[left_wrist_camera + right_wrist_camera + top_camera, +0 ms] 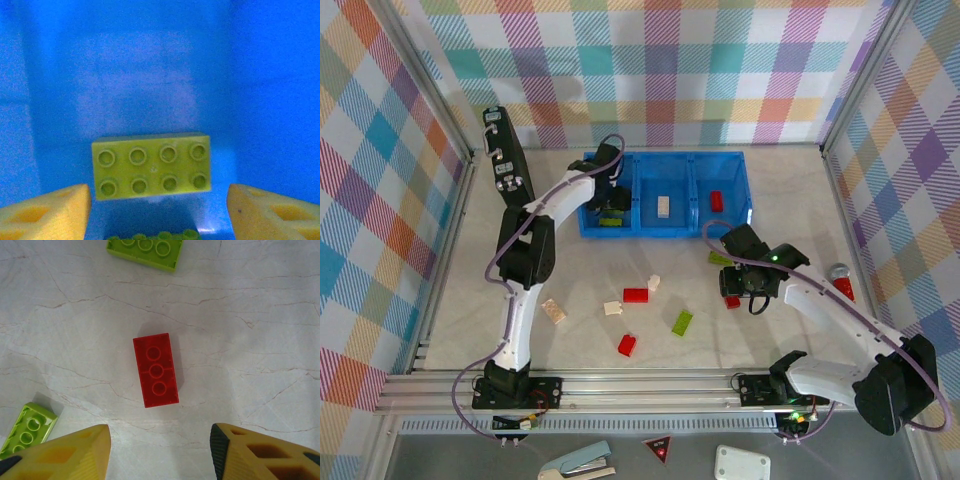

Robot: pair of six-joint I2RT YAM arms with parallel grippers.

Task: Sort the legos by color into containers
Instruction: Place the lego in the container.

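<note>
Table (770, 330): a pale marbled top, with checked cloth walls round it.
Left arm (525, 270): reaches from the near edge up to the far left end of the tray.
Right arm (840, 320): bends in from the right and ends over the bare table.
Blue tray (670, 228): sits at the far middle, with three compartments in a row.
Black device (505, 150): stands upright at the far left, apart from the tray.
Left gripper (612, 200): down inside the left compartment; its yellow fingers (45, 212) stand wide apart and grip nothing.
Right gripper (160, 440): hangs above the table before the tray's right end, fingers apart, nothing between them.
Green brick (151, 166): lies flat, studs up, on the left compartment floor, touching neither finger.
Cream brick (663, 206): in the middle compartment.
Red brick (716, 201): in the right compartment.
Lone red brick (155, 370): flat on the table ahead of the right fingers, with green pieces (145, 252) (27, 430) near it.
Loose legos: red (635, 295) (627, 345), green (682, 322) and cream (553, 311) (613, 308) (654, 283), scattered mid-table, well apart from the tray.
</note>
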